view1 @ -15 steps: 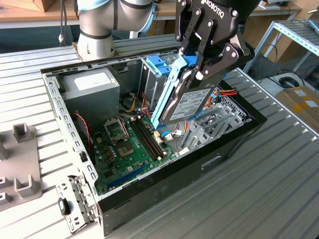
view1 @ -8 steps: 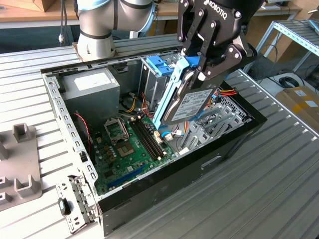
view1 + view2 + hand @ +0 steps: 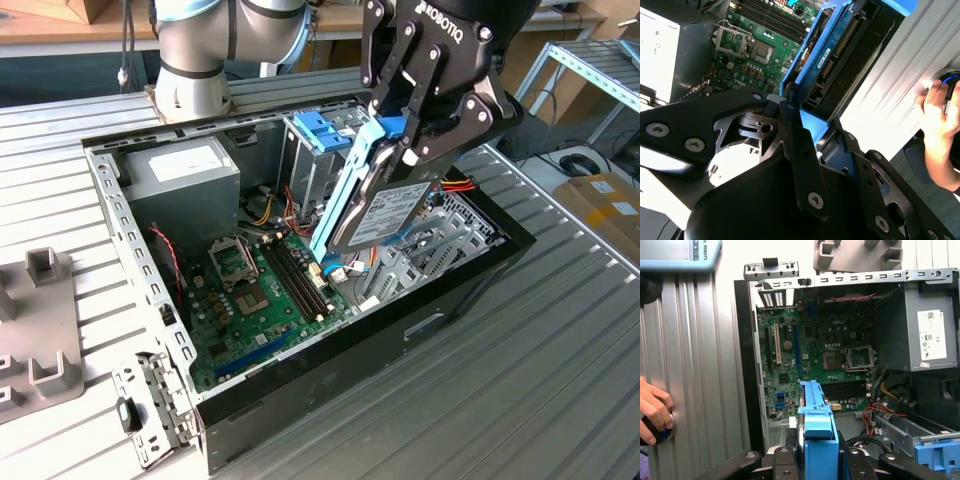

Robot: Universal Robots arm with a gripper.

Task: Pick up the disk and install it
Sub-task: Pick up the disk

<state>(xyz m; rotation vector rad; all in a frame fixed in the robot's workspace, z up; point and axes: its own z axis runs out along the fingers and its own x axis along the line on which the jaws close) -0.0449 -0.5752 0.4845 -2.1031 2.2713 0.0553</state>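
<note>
Jaws clamped on the disk (image 3: pixel 393 212), tilted above the case (image 3: pixel 400 345); first wrist view adds a hand (image 3: pixel 652 407), lower left.

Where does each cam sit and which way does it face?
Exterior view: off the arm, raised, looking down into the open case; arm and hand clamping the disk show.
First wrist view: rides the wrist, looking down on the motherboard; fingers show.
Second wrist view: wrist too, looking obliquely past the fingers.
Both wrist views share disk, motherboard, fingers.

blue-framed disk (image 3: pixel 390 212) tilted steeply, white label showing.
</note>
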